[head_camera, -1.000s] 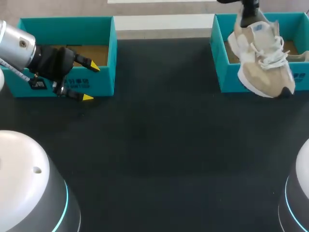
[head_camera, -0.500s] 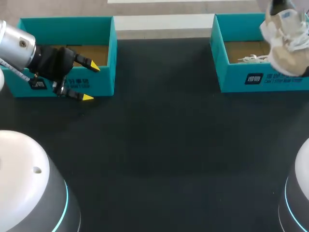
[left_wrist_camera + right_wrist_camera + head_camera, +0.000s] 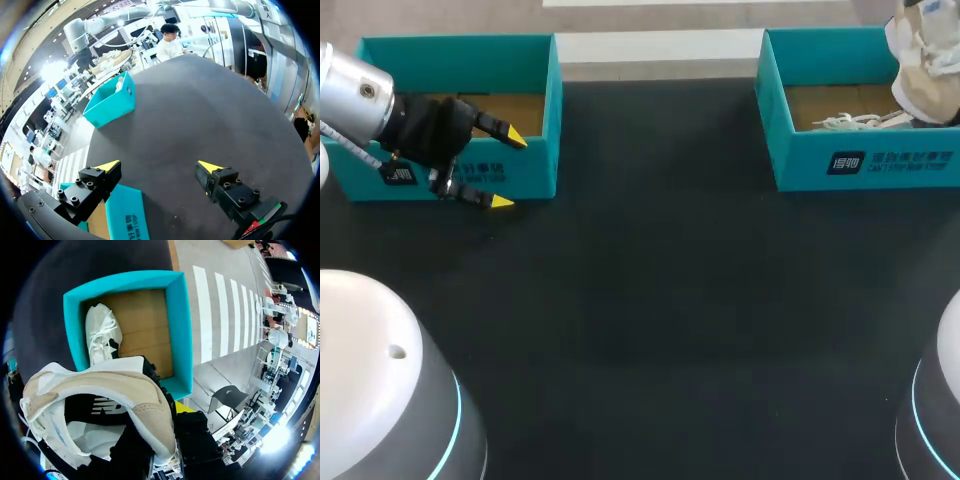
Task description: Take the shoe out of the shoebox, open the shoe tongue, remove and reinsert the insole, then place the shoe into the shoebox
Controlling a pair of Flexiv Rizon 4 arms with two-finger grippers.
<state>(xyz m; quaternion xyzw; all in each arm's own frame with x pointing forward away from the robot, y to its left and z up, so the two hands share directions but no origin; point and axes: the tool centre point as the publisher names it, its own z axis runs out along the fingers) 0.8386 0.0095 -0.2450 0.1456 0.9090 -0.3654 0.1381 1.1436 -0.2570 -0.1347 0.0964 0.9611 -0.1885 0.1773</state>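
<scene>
A beige and white shoe (image 3: 926,62) hangs over the back right of the right teal shoebox (image 3: 840,165), partly cut off by the head view's edge. My right gripper (image 3: 161,416) is shut on its heel collar (image 3: 150,412); one yellow tip shows beside it. Below, a second white shoe (image 3: 101,335) lies in the shoebox (image 3: 180,330), and its laces (image 3: 850,121) show in the head view. My left gripper (image 3: 498,168) stands open at the front right corner of the left teal box (image 3: 552,75), holding nothing (image 3: 159,167).
The left box (image 3: 122,215) lies under my left gripper's fingers. The right shoebox (image 3: 111,100) stands far to the right of it across the dark table (image 3: 650,300). Two white robot bases (image 3: 380,390) rise at the near corners.
My right arm has carried the shoe back and to the right, from the shoebox's front wall to its back right. The left arm has not moved.
</scene>
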